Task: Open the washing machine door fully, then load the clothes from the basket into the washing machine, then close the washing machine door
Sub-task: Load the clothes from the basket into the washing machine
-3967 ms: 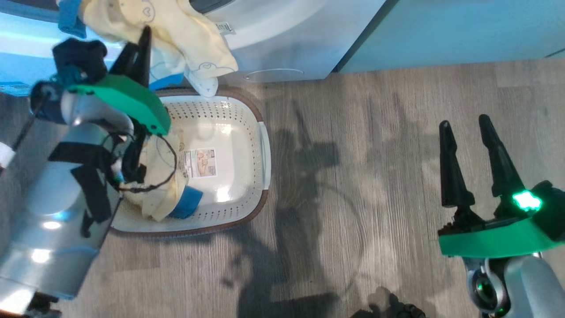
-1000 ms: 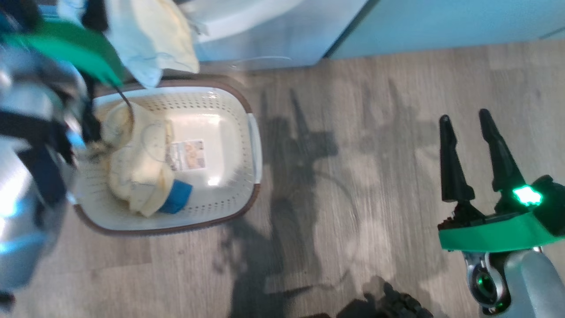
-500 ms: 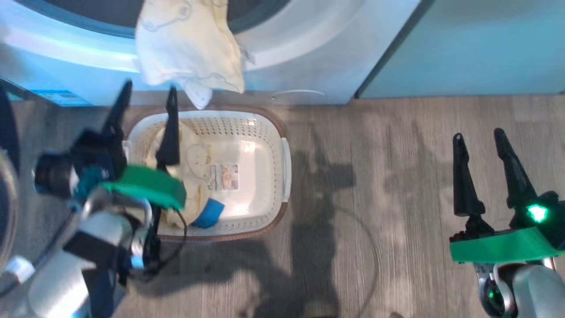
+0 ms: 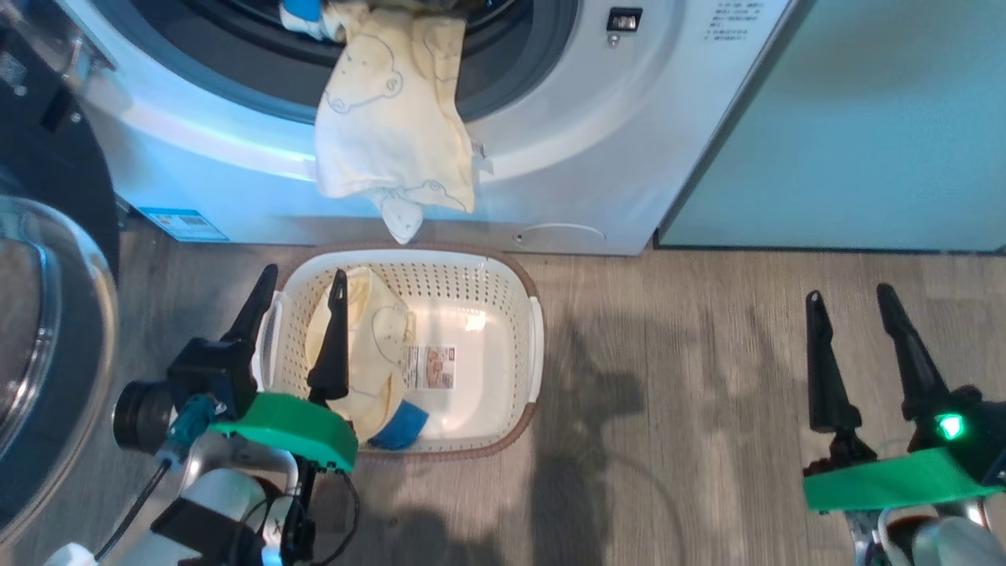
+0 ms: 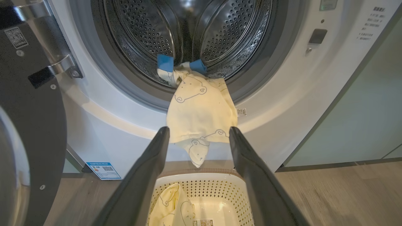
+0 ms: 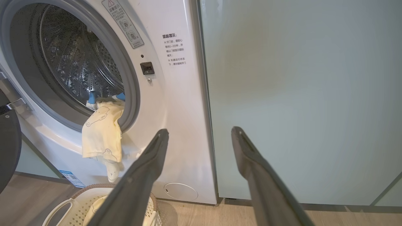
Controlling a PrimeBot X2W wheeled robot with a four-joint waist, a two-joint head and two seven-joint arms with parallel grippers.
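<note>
The left gripper [image 4: 305, 275], fingers spread and empty, hangs over the basket [image 4: 519, 330] left rim. The clothes [image 4: 369, 346] inside lie at its 4 o'clock, long axis 12 to 6. One garment [image 4: 393, 134] droops from the washer [image 4: 613, 157] mouth at 12. The right gripper [image 4: 849, 293], also spread, is far off at 3, so left is nearer. The door [image 4: 55, 173] crowds 9
</note>
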